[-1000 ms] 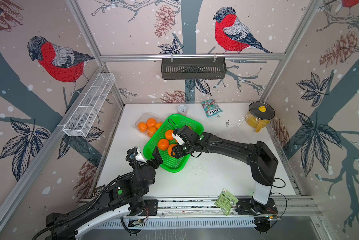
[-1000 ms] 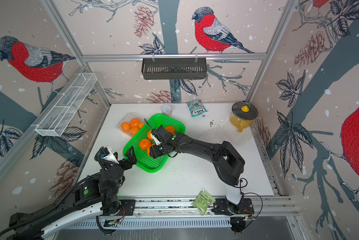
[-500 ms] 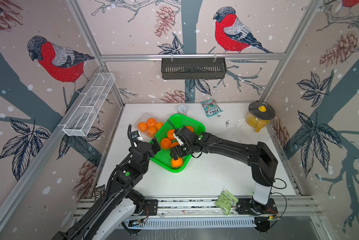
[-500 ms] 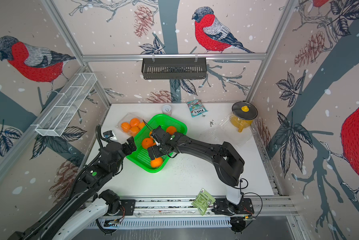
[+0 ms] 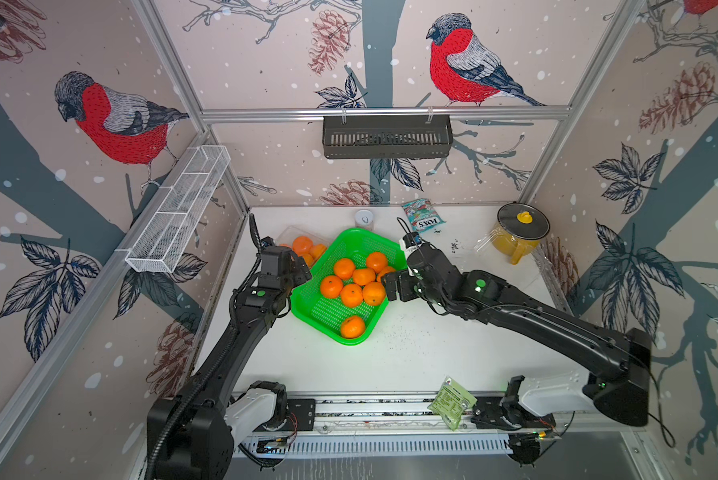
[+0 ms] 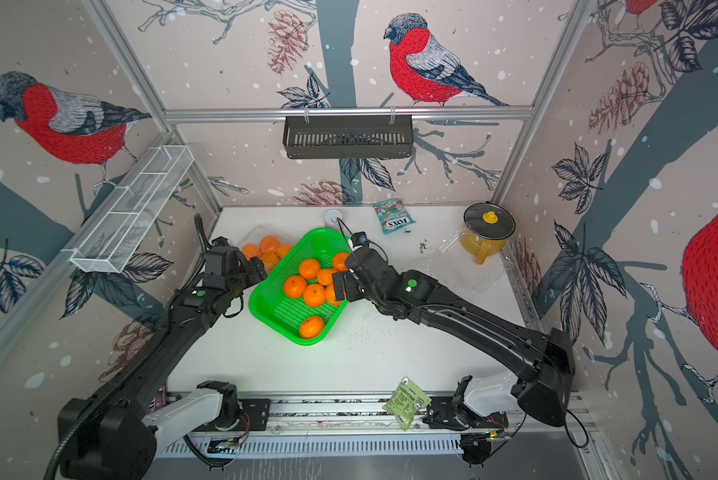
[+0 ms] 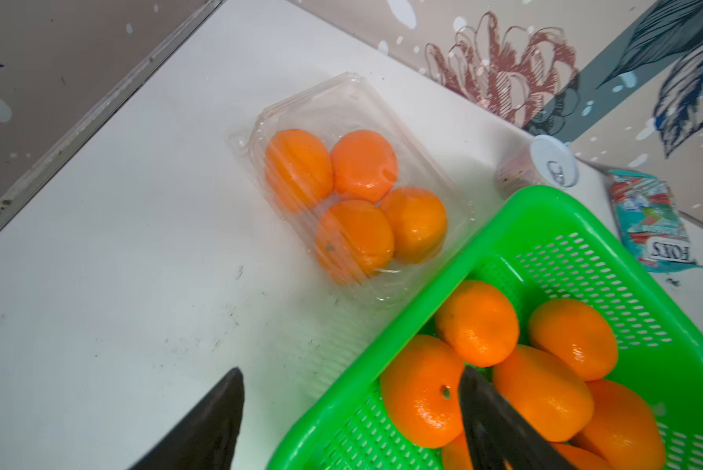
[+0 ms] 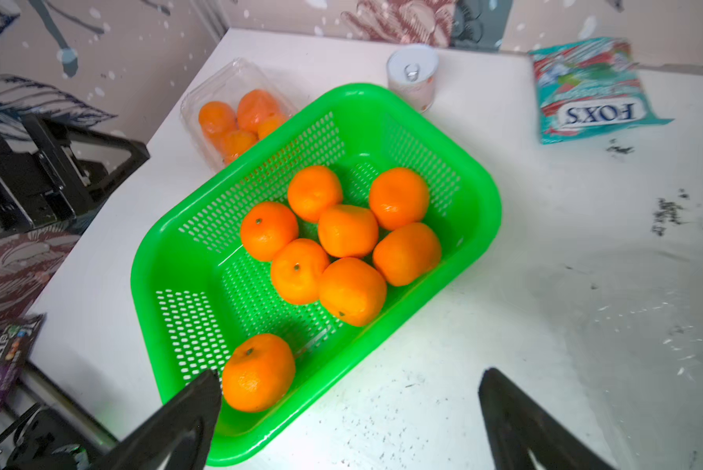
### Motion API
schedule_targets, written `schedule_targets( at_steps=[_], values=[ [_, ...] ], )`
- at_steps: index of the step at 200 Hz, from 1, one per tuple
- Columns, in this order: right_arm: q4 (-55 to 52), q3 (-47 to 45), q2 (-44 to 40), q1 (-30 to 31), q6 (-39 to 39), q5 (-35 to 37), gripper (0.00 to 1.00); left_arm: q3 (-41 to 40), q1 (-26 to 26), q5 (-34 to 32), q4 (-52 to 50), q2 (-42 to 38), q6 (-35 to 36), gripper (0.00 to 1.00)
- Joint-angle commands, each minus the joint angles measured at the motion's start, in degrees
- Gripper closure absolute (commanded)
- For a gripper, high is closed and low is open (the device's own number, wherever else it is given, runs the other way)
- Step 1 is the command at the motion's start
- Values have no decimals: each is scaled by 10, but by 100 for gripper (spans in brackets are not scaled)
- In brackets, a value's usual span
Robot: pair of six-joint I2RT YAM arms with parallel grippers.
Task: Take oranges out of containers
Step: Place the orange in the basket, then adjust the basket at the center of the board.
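A clear container (image 5: 297, 239) (image 7: 358, 97) (image 8: 228, 77) with its lid down holds several oranges (image 7: 356, 236) at the back left of the table. Beside it, several loose oranges (image 5: 351, 295) (image 8: 348, 232) lie in a green tray (image 5: 298, 306) (image 7: 492, 248) (image 8: 138, 264), one orange (image 5: 352, 326) (image 8: 258, 372) apart at the near end. My left gripper (image 5: 297, 270) (image 7: 352, 380) is open and empty, its jaws either side of the tray's rim near the container. At the tray's right edge my right gripper (image 5: 392, 286) (image 8: 352, 376) is open and empty. A second clear container (image 6: 469, 270) lies empty by the pot.
At the back right stands a yellow pot (image 5: 519, 237) with a dark lid. A candy bag (image 5: 426, 216) and a small can (image 5: 364, 219) sit along the back edge. A green packet (image 5: 453, 401) rests on the front rail. A wire rack (image 5: 178, 208) hangs on the left wall.
My left arm has moved forward and down along the tray's left side, its jaws narrowing a little. My right gripper has opened, left an orange in the tray and drawn back.
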Motion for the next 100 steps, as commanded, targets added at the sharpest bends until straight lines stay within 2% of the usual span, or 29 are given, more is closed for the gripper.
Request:
schedule_targets(
  at_steps=[1,29,43,64,79,100],
  values=[
    [38,-55,-71,-17,22,28,0,-15,13,15,-21,-3,-10,29],
    [48,-101,-137,-46,31,3,0,-35,21,-63,-51,-13,-47,35],
    [43,-110,-157,-53,30,-2,0,-41,21,-72,-49,-3,-55,41],
    [29,-112,-176,-60,28,0,0,-44,24,-78,-44,42,-69,42],
    [20,-116,-191,-64,33,10,0,-50,24,-57,-31,73,-74,44],
    [17,-134,-225,-71,39,13,0,-66,24,14,1,99,-76,49]
  ],
)
